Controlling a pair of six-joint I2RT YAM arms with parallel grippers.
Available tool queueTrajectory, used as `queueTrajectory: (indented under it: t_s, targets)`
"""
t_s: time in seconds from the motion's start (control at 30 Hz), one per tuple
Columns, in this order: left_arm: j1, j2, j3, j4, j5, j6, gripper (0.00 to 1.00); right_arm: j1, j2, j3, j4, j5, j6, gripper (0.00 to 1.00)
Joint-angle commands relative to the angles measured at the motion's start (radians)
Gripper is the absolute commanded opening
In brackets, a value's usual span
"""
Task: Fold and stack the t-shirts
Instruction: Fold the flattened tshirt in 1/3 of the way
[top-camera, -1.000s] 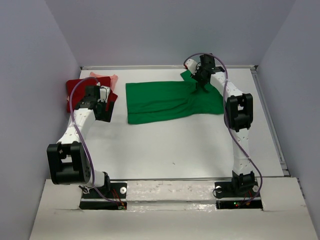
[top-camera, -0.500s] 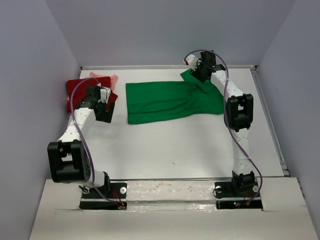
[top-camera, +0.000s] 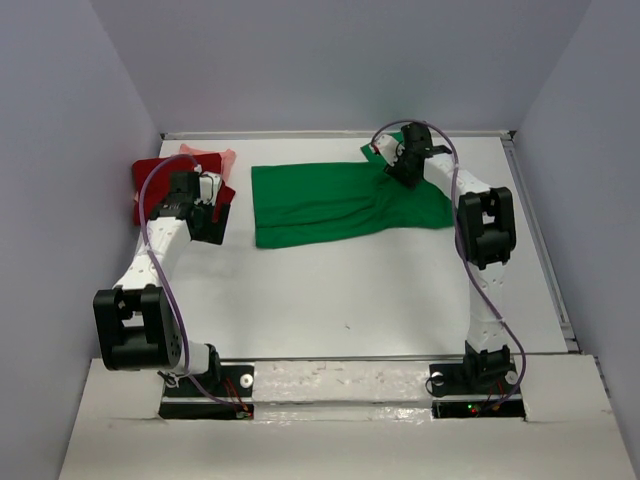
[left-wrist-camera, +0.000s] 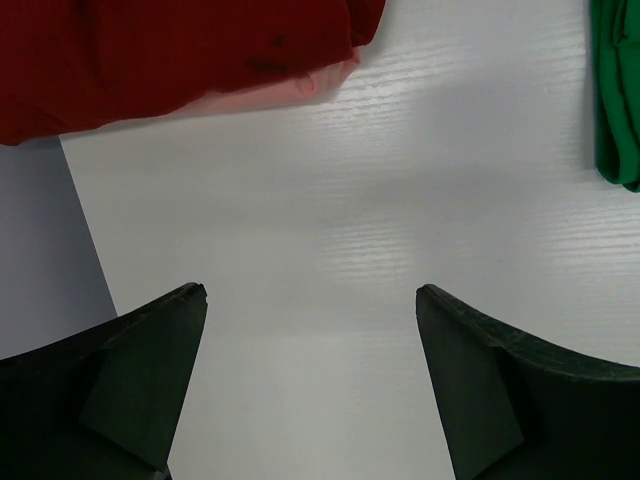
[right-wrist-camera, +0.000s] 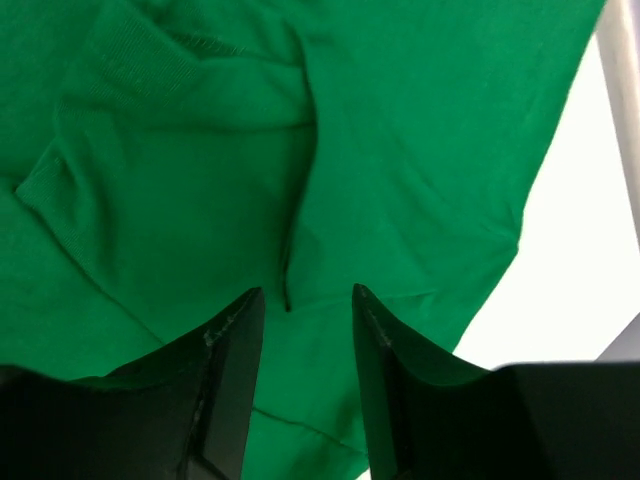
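The bright green t-shirt lies spread flat across the back middle of the table. My right gripper hovers low over its right end by the sleeve. In the right wrist view its jaws stand partly open over creased green cloth, with nothing pinched between them. The dark red t-shirt lies bunched at the far left, on top of the pale salmon-pink one. My left gripper is wide open just in front of them, over bare table. Red cloth and a pink edge show above its fingers.
A raised rail runs along the table's right side, close to the green shirt's sleeve. The grey left wall stands right beside the red shirt. White table surface stretches in front of the shirts.
My right gripper has shifted slightly toward the front over the green shirt's right end, and the cloth there has settled flatter. The left arm has not moved.
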Motion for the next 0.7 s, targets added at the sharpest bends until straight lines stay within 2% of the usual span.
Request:
queueTrajectory:
  t_s: [0.0,0.23,0.67]
  targets:
    - [0.005,-0.031,0.016,-0.011,0.015,0.004,0.99,0.003,-0.086,-0.039,0.021,-0.013,0.021,0.44]
    - [0.005,-0.027,0.016,-0.011,0.015,0.004,0.99,-0.006,-0.069,-0.058,0.018,-0.014,0.028,0.36]
    - [0.007,-0.023,0.013,-0.014,0.006,0.004,0.99,-0.025,-0.017,-0.014,0.017,-0.007,0.019,0.33]
